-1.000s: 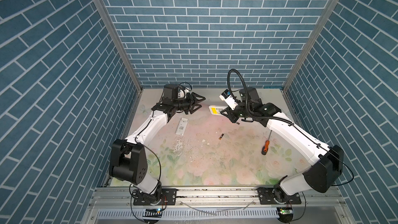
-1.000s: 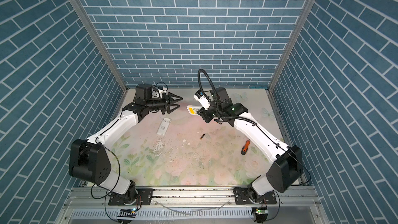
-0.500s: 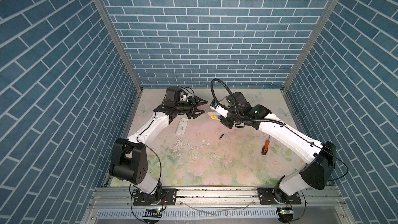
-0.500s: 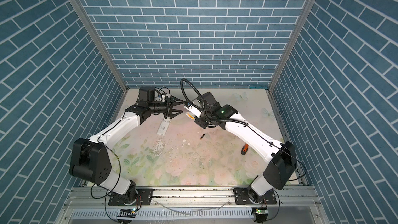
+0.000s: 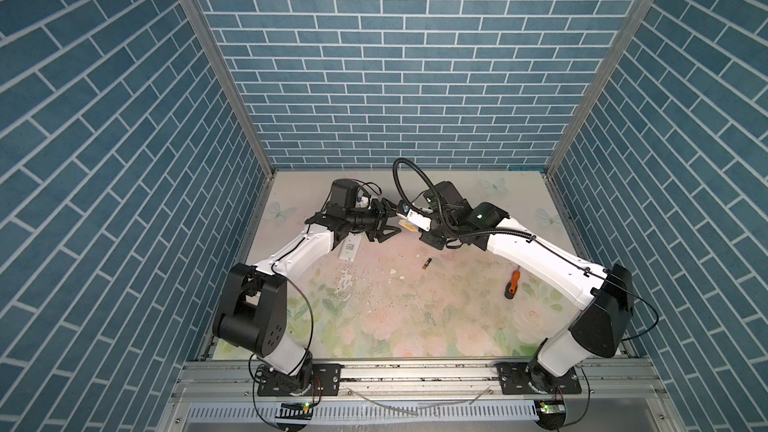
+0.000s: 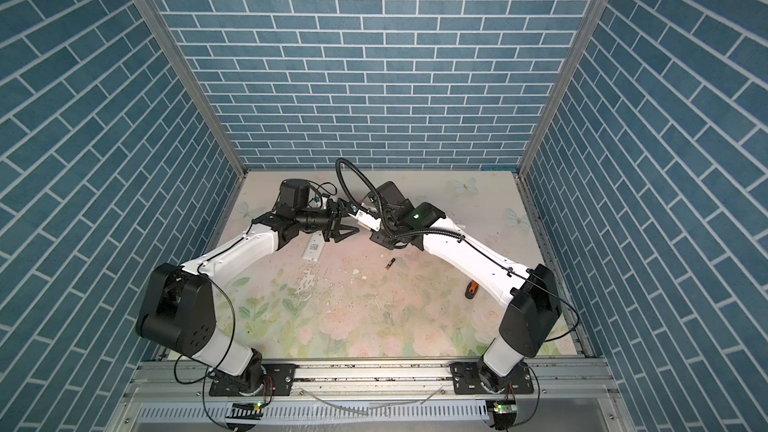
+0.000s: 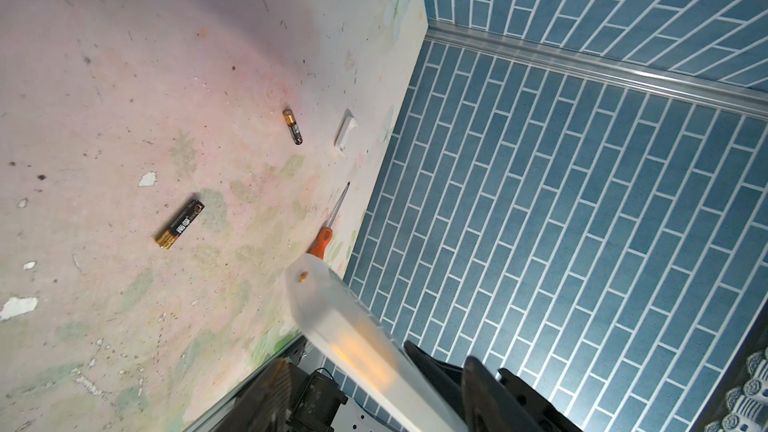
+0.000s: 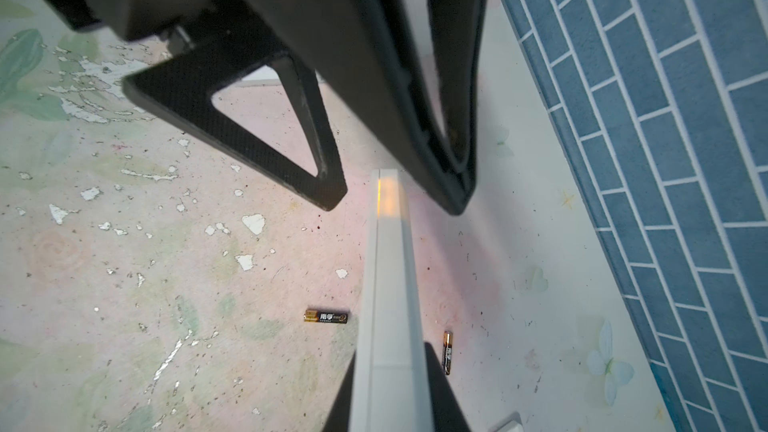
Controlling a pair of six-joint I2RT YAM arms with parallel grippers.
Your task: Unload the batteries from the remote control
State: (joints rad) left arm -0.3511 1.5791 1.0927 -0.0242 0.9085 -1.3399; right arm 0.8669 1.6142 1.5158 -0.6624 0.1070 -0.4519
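Right gripper (image 8: 390, 355) clamped on remote control (image 5: 411, 222), held above the table (image 5: 374, 326); long axis left-right, tip pointing left between left gripper (image 5: 397, 218)'s spread fingers. Compartment contents: can't tell. Two batteries (image 7: 179, 224) flat on table, well apart; central battery (image 5: 427, 263) lies roughly near-far. One screwdriver (image 5: 511, 284), right.

Bright, even light, soft shadows; blurry close-up remote control (image 7: 332, 317) in wrist views.

Battery (image 6: 390, 264) (black, gold-tipped) on floral mat (image 6: 374, 328)
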